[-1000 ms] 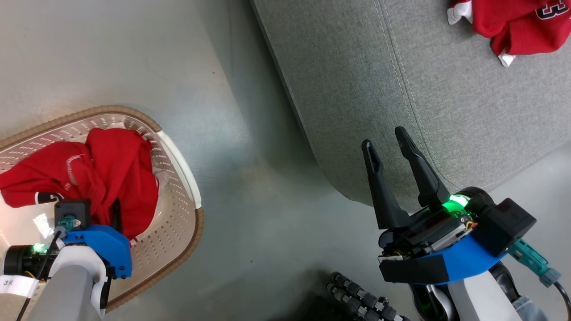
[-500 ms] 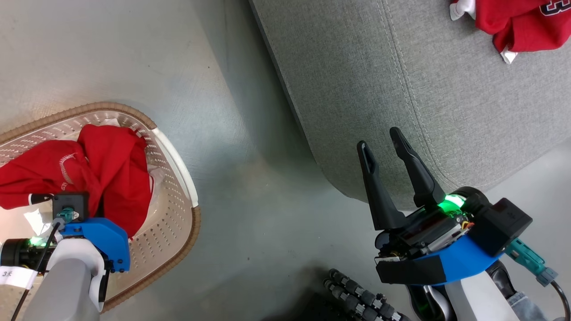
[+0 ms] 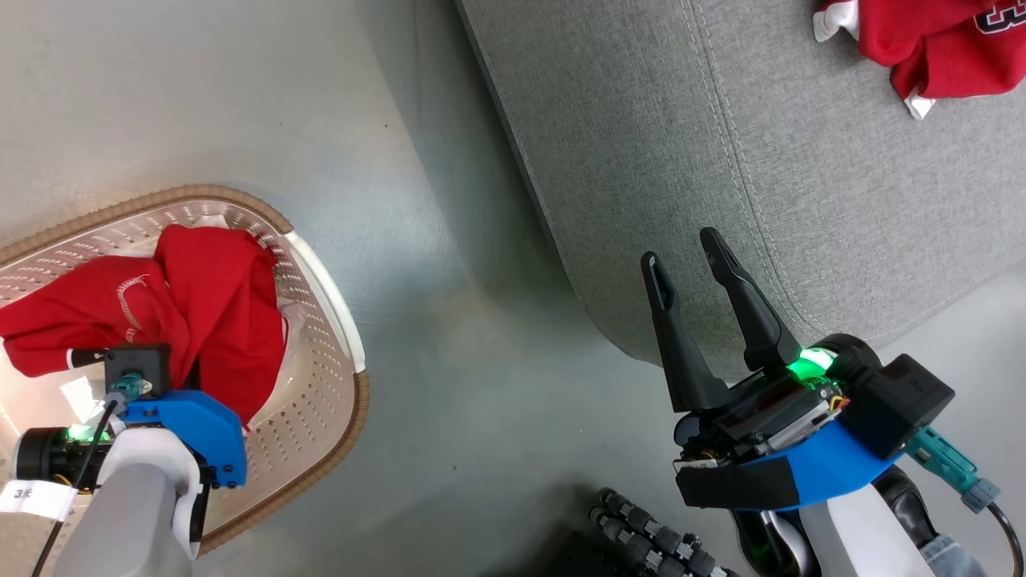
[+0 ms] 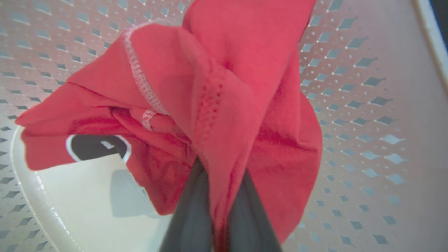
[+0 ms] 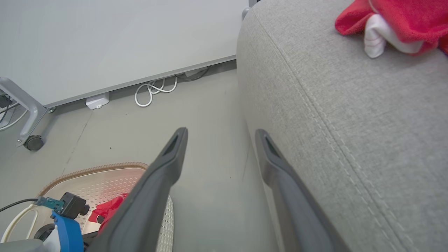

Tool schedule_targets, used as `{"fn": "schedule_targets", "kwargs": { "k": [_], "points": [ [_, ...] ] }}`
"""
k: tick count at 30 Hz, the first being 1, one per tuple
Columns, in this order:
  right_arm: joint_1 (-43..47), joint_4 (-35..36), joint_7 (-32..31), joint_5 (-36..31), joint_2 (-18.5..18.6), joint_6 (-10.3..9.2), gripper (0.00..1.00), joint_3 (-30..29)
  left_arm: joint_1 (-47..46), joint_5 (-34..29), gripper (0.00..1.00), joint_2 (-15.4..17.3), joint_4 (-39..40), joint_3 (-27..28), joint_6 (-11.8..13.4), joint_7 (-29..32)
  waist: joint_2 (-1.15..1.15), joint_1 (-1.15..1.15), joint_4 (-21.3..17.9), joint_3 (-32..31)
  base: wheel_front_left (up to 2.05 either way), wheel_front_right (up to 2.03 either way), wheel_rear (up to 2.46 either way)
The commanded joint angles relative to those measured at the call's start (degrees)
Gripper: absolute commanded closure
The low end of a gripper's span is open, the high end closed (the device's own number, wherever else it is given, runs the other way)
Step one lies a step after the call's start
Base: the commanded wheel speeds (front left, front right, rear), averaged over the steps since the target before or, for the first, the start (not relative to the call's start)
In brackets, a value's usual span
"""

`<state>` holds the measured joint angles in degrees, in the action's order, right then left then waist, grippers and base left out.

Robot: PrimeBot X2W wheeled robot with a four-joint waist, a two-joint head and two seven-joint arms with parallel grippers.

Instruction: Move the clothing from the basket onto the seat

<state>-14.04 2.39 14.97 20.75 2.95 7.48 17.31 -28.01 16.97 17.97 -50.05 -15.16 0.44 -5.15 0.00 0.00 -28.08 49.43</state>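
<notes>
a smooth grey floor (image 3: 449, 361) runs to a white wall (image 5: 105, 42), where white cables (image 5: 154, 91) loop along the skirting beside a grey frame leg on a black castor (image 5: 33, 142). the large light grey fabric-upholstered seat (image 3: 681, 144), with its stitched seam, takes the right side. the cream-white perforated plastic basket (image 3: 309, 401) with a brown woven-look rim sits on the floor to the left, well apart from it.

against a second earlier little differs. the bright red sports garment (image 3: 216, 312) with a dark numeral is bunched in the basket as before. the second bright red garment (image 3: 930, 40), white-trimmed, lies on the far part of the seat as before. the right hand (image 3: 681, 247) keeps its pose.

the left hand (image 4: 220, 175) reaches down into the basket, its two dark fingers pinched tight on a raised fold of the bright red sports garment. the right hand hovers over the seat's rounded front edge, fingers spread wide and holding nothing.
</notes>
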Motion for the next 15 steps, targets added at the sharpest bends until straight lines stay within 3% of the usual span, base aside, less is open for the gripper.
{"fn": "schedule_targets", "kwargs": {
  "k": [1,15],
  "points": [
    [-1.05,-0.25,0.33,-0.42,-0.11,0.03,0.0,-0.26,-0.48,0.34,1.0,-0.3,-0.28,-0.09,-0.32,-0.4,0.0,0.0,0.38,-0.68,0.0,0.0,0.0],
    [0.99,-2.01,0.33,-5.49,-0.1,0.03,0.0,-2.79,-3.23,1.58,1.0,-5.49,-6.15,-2.24,-2.38,-4.1,0.0,0.0,5.62,-7.89,0.0,0.0,0.0]
  ]
}}
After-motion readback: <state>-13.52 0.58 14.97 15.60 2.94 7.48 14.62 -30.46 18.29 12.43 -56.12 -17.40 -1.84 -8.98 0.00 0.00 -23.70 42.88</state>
